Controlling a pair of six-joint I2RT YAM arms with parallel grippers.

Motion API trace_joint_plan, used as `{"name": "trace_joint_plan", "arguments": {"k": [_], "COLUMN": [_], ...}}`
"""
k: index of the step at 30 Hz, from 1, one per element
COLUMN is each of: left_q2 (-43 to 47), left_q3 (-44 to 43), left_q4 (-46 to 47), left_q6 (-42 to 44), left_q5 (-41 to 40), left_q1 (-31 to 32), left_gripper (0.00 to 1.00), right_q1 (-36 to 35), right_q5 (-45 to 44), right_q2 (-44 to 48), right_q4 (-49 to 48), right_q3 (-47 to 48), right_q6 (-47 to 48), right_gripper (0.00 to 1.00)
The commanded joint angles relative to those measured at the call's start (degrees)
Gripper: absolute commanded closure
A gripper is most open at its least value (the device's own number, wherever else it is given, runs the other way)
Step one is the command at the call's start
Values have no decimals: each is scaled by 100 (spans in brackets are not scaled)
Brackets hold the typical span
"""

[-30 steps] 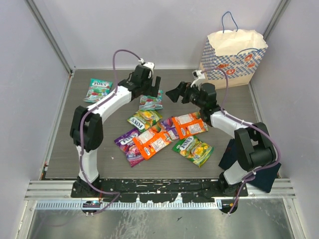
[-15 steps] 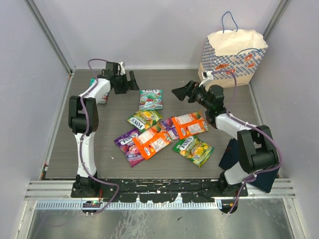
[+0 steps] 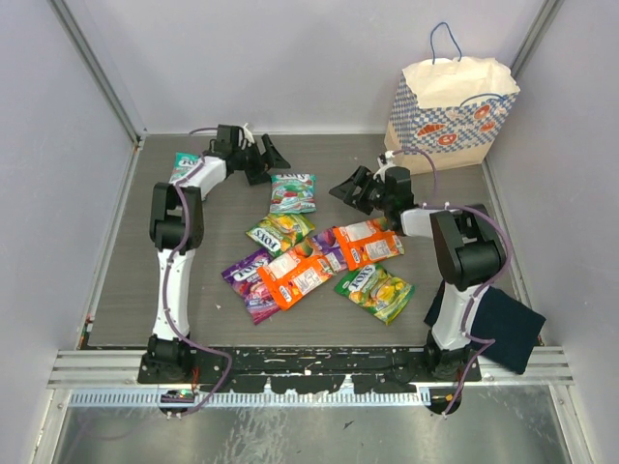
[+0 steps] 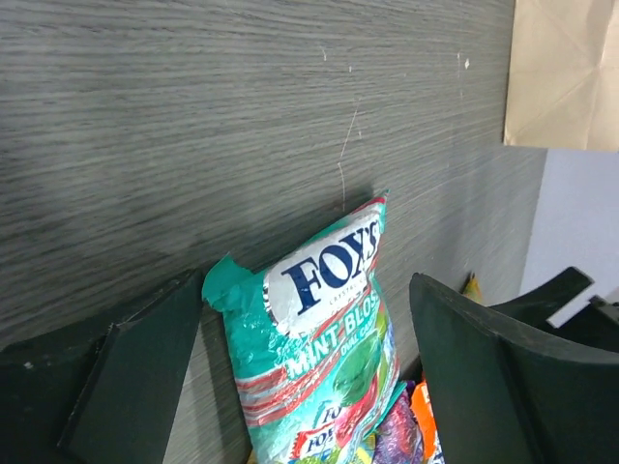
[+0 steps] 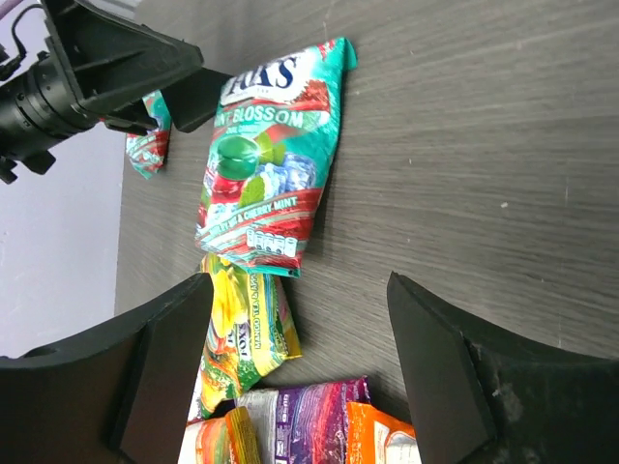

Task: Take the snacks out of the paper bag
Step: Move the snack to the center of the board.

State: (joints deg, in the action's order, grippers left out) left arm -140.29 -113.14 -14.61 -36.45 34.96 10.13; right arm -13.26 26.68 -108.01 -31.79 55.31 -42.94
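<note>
Several snacks lie on the grey table. A teal packet [image 3: 293, 193] lies at the back between both grippers, and another teal packet [image 3: 183, 166] lies at the far left, partly behind the left arm. Green-yellow [image 3: 280, 232], orange [image 3: 298, 275], purple [image 3: 247, 280] and more packets form a pile in the middle. My left gripper [image 3: 268, 159] is open and empty, low over the table, with the teal packet [image 4: 324, 358] in front of its jaws. My right gripper [image 3: 348, 186] is open and empty, facing the same teal packet [image 5: 261, 174]. The paper bag [image 3: 450, 106] stands upright at the back right.
A dark navy folded cloth [image 3: 495, 324] lies at the near right beside the right arm's base. Grey walls close in the table on the left, back and right. The paper bag's corner [image 4: 566, 68] shows in the left wrist view. My left gripper [image 5: 97, 68] shows in the right wrist view.
My left arm came down lower and turned, and its gripper now points right at the teal packet. My right gripper dropped lower towards the table.
</note>
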Motion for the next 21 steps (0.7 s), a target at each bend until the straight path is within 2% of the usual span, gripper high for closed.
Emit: {"name": "trace_joint_plan", "arguments": {"k": [1,8,12,14,17,21], "left_q2": [-319,510,977,1098,1199,1343], "left_q3": [10,1080,1397,1411,1294,1088], "left_q4": [319,1531,1911,1943,1846,1379], "left_q6": [-460,-919,-1019,-994,-828,-257], "left_q5": [212,381,447,445,395,315], "left_q1": [45,111,103,82,53,-85], "left_gripper": [13,44,74,85,94,98], "right_q1": [22,30,33,27,31,25], "right_q5": [154,163,196,218,217,206], "right_q2": [97,153,140,156,202,310], "right_q4": [-273,-109,-119,-138,-146,-90], "right_q3": [191,232,230,210,177,152], "right_q6": [-273,-119,-138,-144,-121,-8], "right_gripper": [22,22,22,22,22,22]}}
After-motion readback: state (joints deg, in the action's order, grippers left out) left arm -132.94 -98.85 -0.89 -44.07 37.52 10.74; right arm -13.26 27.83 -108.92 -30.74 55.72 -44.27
